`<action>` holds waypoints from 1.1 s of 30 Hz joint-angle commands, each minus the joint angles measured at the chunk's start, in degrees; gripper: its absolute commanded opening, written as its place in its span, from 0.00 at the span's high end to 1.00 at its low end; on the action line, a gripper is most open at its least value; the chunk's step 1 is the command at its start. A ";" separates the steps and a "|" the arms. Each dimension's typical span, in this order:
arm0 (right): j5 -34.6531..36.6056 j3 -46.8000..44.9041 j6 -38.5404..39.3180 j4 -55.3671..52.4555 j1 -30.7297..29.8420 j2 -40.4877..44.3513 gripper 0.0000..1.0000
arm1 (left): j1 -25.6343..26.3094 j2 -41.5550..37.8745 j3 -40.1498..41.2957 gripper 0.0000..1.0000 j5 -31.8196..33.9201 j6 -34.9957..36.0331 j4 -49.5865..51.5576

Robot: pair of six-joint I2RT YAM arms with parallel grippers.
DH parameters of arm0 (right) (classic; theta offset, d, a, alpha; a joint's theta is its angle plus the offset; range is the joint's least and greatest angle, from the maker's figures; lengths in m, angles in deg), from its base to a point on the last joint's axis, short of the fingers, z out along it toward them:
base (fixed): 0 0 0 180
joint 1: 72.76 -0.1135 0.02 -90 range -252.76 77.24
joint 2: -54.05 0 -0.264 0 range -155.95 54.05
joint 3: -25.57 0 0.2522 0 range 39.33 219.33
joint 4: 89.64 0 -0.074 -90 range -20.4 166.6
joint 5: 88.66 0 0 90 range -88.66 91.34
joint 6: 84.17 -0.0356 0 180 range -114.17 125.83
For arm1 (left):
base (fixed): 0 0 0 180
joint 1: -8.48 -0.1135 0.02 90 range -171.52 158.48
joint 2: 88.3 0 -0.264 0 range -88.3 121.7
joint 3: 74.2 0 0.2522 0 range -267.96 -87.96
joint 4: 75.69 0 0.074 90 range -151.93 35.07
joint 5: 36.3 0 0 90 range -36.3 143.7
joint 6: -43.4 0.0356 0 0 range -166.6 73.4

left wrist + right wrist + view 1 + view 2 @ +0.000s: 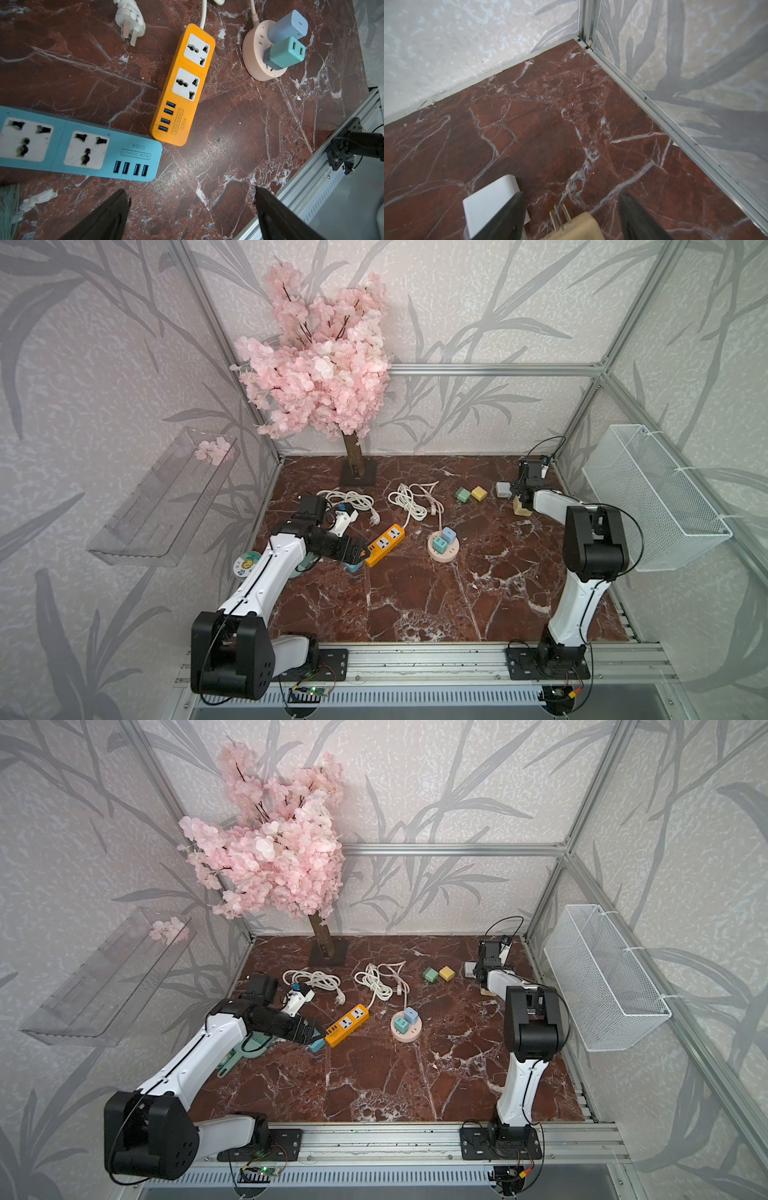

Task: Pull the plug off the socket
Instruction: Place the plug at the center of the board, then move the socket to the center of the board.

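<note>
A round pink socket (432,555) (252,47) lies mid-table with a blue plug (449,534) (288,27) and a teal plug (438,546) (284,54) standing in it. My left gripper (359,553) (190,193) is open over bare marble, beside the ends of an orange power strip (384,545) (182,87) and a blue power strip (62,143). My right gripper (519,499) (571,199) is open at the far right. A beige plug (579,226) lies loose between its jaws, prongs out, touching neither finger. A white plug (492,205) sits beside one finger.
Green (462,494) and yellow (478,492) cube plugs lie near the right gripper. Coiled white cables (349,499) (409,499) lie behind the strips. A pink blossom tree (320,377) stands at the back, a wire basket (652,497) hangs on the right wall.
</note>
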 commanded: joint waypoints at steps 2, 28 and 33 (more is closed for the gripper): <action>-3.70 -0.70 -0.34 -11.63 0.24 5.60 0.26 | -0.29 -1.54 -0.17 0.04 -0.76 0.13 0.94; -27.43 -17.19 9.85 -30.03 -27.50 36.35 0.33 | -0.16 -6.25 -1.96 0.05 1.49 1.61 1.20; -29.99 -20.00 8.22 -28.01 -28.21 36.40 0.34 | 0.69 -4.30 -2.44 0.60 -0.92 4.67 1.86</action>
